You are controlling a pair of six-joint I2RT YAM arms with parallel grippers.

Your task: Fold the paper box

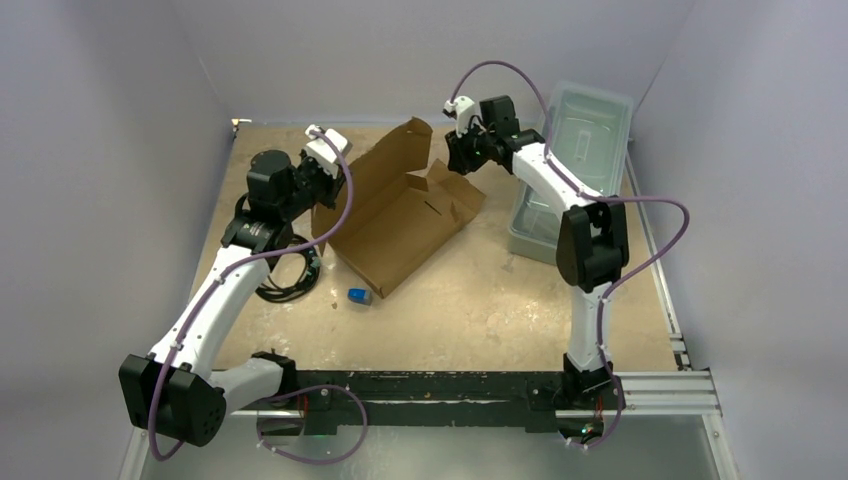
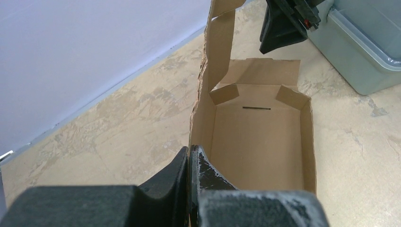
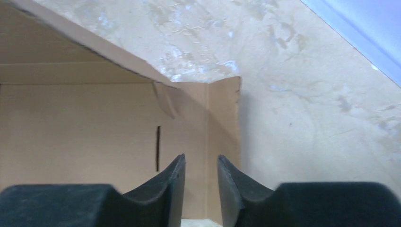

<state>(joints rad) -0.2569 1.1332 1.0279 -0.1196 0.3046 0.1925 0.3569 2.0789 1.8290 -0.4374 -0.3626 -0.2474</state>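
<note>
Now the left fingers point(image 2: 208, 172) pinch the box's point(image 1: 400, 215) left wall, while the right fingers point(image 3: 170, 184), slightly spread and empty, hover over its upper-right end.

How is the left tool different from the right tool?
The left tool is pinched shut on a wall of the paper box; the right tool has a gap holding nothing. The left tool is at the box's left edge, the right tool at its right end. Both are black.
</note>
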